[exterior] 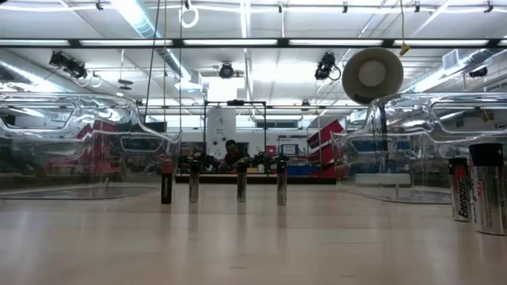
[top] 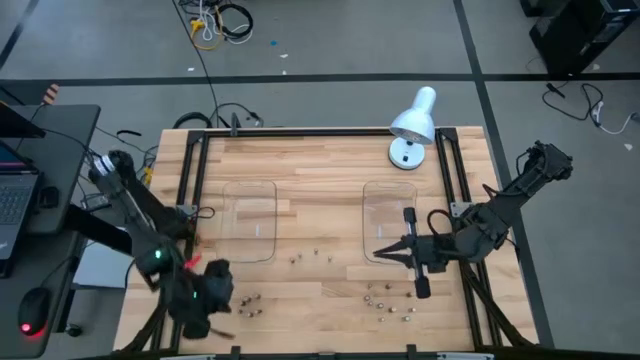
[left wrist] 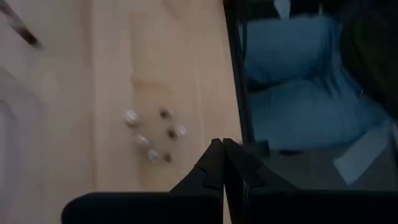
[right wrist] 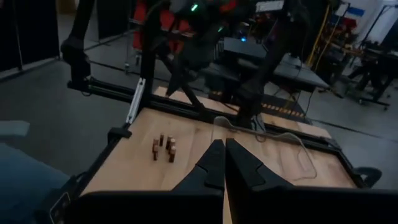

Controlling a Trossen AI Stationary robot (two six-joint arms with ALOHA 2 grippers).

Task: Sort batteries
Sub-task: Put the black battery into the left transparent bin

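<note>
Small batteries stand upright on the wooden table in loose groups: one group (top: 250, 301) near the front left, a few (top: 310, 255) in the middle, and more (top: 388, 300) at the front right. In the low view a row of them (exterior: 242, 186) stands between the two clear trays. My left gripper (top: 215, 302) hovers shut above the front left corner, with the left group (left wrist: 152, 134) just ahead of its tips (left wrist: 222, 146). My right gripper (top: 378, 253) is shut and points toward the table's left, raised over the near corner of the right tray (top: 390, 220).
A second clear tray (top: 250, 220) lies left of centre. A white desk lamp (top: 413, 125) stands at the far edge. Black frame rails (top: 190, 180) run along the table's sides. A laptop and a mouse sit on a desk beyond the left edge.
</note>
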